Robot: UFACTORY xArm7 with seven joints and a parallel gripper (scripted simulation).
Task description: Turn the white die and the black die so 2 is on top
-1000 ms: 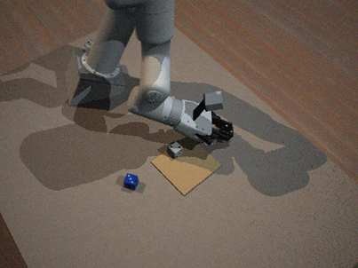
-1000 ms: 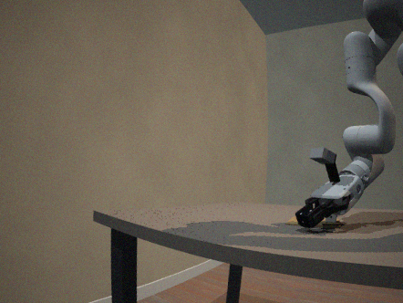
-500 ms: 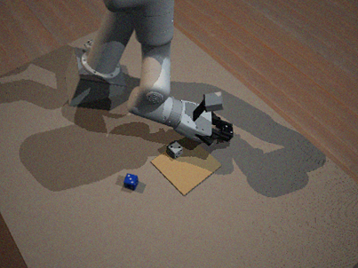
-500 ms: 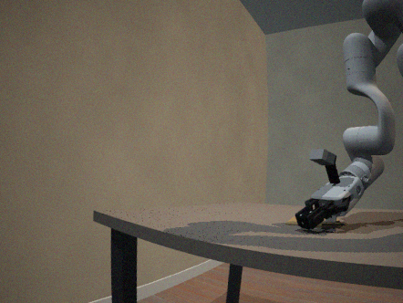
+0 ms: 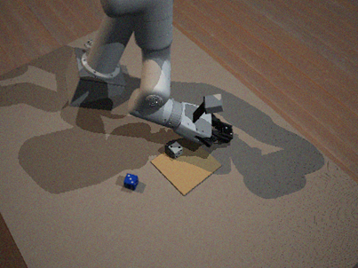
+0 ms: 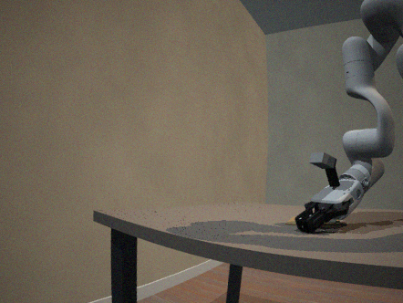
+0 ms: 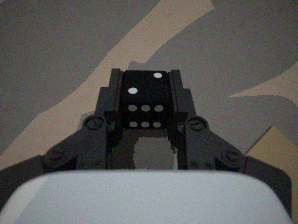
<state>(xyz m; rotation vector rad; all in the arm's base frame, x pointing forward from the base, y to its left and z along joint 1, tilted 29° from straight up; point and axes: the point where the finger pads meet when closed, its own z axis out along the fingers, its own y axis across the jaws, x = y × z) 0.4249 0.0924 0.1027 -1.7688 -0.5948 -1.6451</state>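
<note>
My gripper (image 5: 224, 133) (image 6: 306, 224) (image 7: 145, 85) is shut on the black die (image 7: 145, 97) (image 5: 222, 131). It is tilted low over the table, just beyond the far right side of the tan mat (image 5: 187, 172). In the wrist view the die's face toward the camera shows six pips and the face beyond it shows two. The white die (image 5: 174, 149) sits at the mat's far left edge; I cannot tell whether it lies fully on the mat. The blue die (image 5: 131, 181) lies on the table to the left of the mat, apart from it.
The arm's base (image 5: 100, 72) stands at the back left of the table (image 5: 101, 241) (image 6: 191, 219). The arm's links hang over the area behind the mat and cast wide shadows. The table's right edge meets the wooden floor (image 5: 297, 45).
</note>
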